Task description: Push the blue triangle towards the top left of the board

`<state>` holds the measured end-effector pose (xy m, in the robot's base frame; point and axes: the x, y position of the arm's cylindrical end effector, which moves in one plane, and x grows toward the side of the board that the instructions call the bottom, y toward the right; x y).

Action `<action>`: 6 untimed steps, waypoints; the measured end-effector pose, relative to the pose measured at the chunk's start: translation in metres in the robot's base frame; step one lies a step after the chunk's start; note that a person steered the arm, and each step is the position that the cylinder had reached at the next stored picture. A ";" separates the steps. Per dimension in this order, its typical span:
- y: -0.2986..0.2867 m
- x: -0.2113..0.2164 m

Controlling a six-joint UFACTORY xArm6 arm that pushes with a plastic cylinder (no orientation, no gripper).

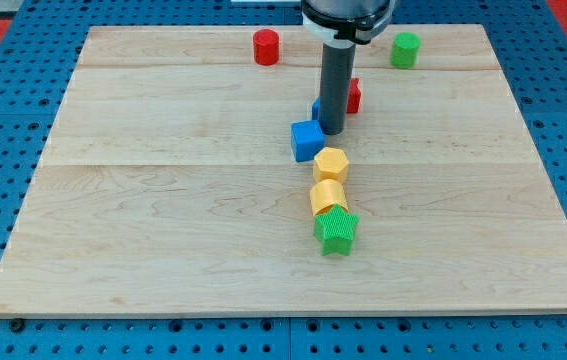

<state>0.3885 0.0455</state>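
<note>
— Where is my tip (331, 131)?
— Near the board's (163, 230) middle, just right of the blue cube (306, 140). It's only a rod, so nothing opens or closes.
— And the blue triangle (316, 108)?
— A bit of blue peeks out behind the rod. I can't tell its shape. A red block (354, 95) sits behind too.

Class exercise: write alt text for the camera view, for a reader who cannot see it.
A dark rod's tip rests on a wooden board beside a blue cube, partly hiding another blue block and a red block. Below: two yellow blocks, a green star. Top: red cylinder, green cylinder.
</note>
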 end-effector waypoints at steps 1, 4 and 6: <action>-0.049 0.013; 0.024 -0.049; -0.156 -0.108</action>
